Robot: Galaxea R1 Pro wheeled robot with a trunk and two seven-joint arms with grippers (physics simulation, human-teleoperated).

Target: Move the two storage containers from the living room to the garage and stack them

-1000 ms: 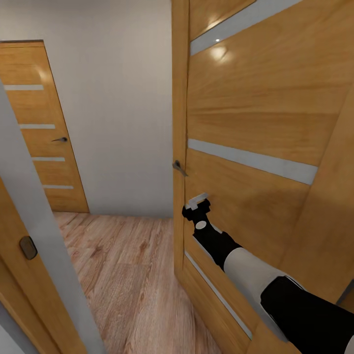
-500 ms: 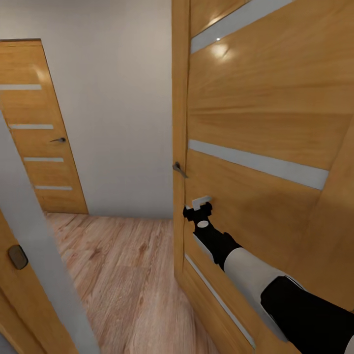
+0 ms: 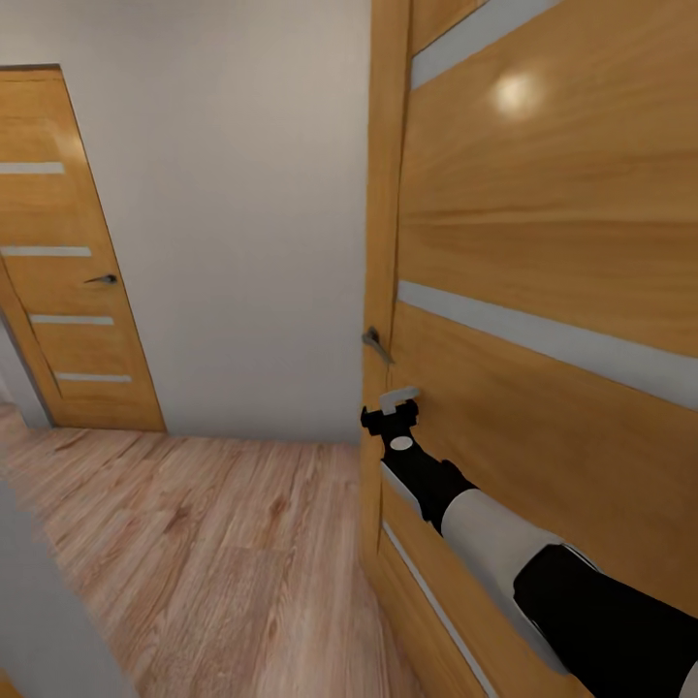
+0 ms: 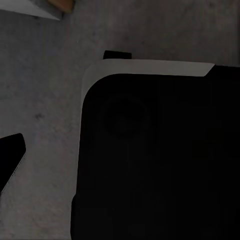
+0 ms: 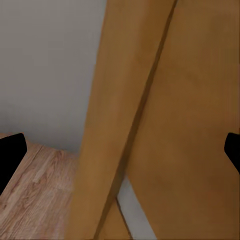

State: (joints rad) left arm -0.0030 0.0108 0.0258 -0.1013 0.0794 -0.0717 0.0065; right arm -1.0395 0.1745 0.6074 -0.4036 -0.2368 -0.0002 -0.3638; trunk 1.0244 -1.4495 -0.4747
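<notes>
Two wooden doors [image 3: 543,291]; plank floor [image 3: 213,553].

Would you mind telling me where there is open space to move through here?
The wood plank floor lies bare between the grey wall and the open door. It is tight at the door's edge, where the right gripper sits just below the handle.

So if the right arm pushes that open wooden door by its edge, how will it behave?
The wooden door will probably swing rather than flex: it looks like a rigid slab. It stands ajar already, so the right gripper near its handle likely needs no latch release.
</notes>
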